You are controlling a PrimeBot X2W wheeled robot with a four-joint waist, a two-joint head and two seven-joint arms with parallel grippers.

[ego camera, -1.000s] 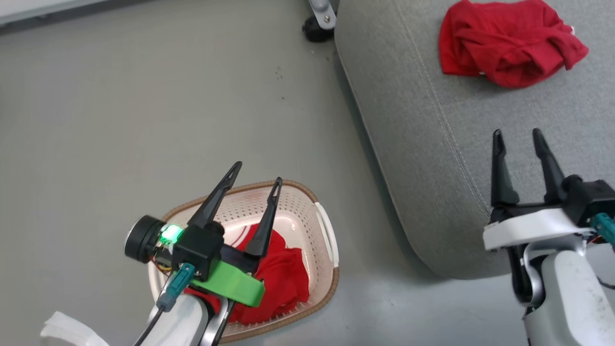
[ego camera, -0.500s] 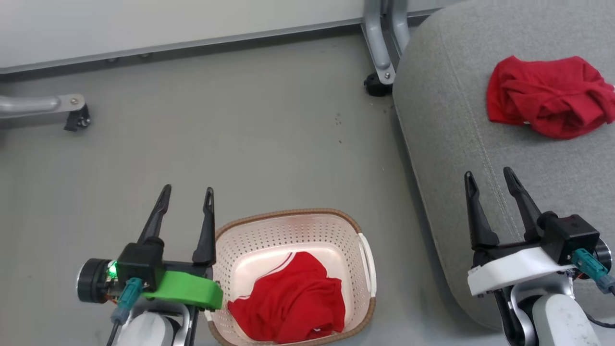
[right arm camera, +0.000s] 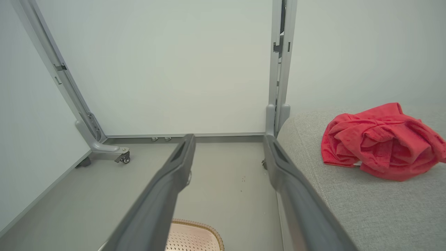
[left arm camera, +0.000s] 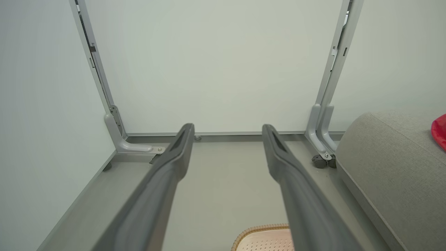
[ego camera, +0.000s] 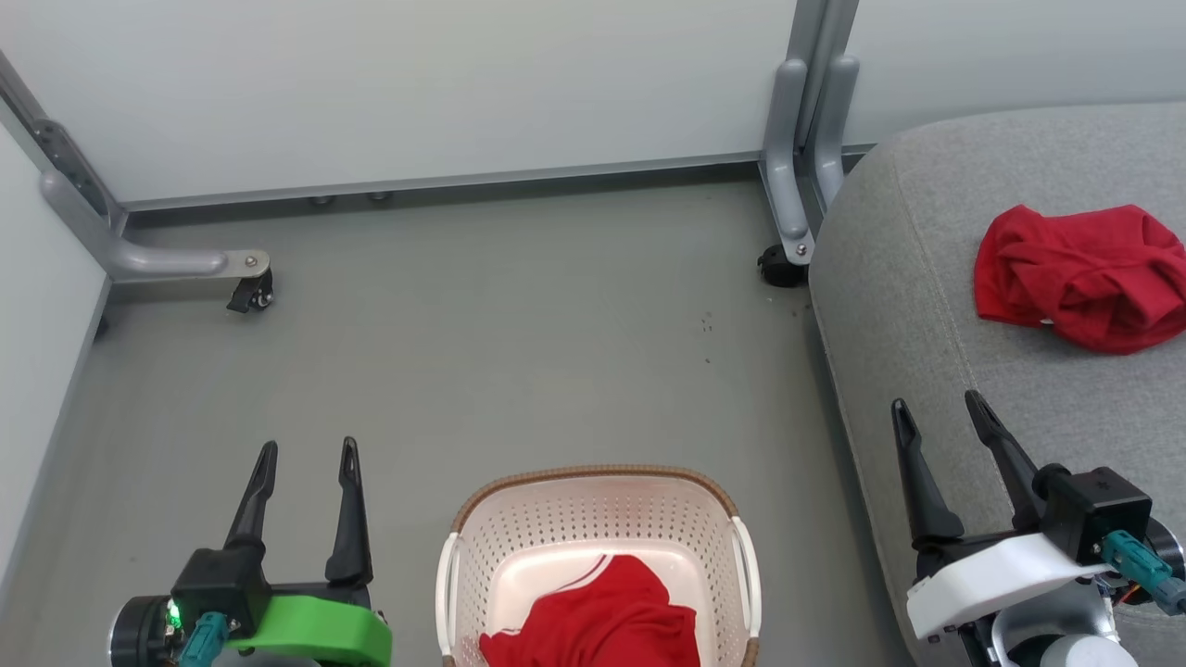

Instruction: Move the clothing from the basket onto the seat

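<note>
Left tool backs off the basket with nothing in it

The view had lifted as the robot straightened. The left tool (ego camera: pixel 309 445), over the basket (ego camera: pixel 593 474) 1 second before, now stood beside it above the floor (ego camera: pixel 482 324), fingers spread and empty. The right tool (ego camera: pixel 935 400) hovered at the edge of the seat (ego camera: pixel 927 306), likewise spread and empty. 1 plain red garment (ego camera: pixel 1079 273) lay on the seat; the red-and-white garment (ego camera: pixel 602 621) remained in the basket. Judged so, the task was half done, with 1 pick left
</note>
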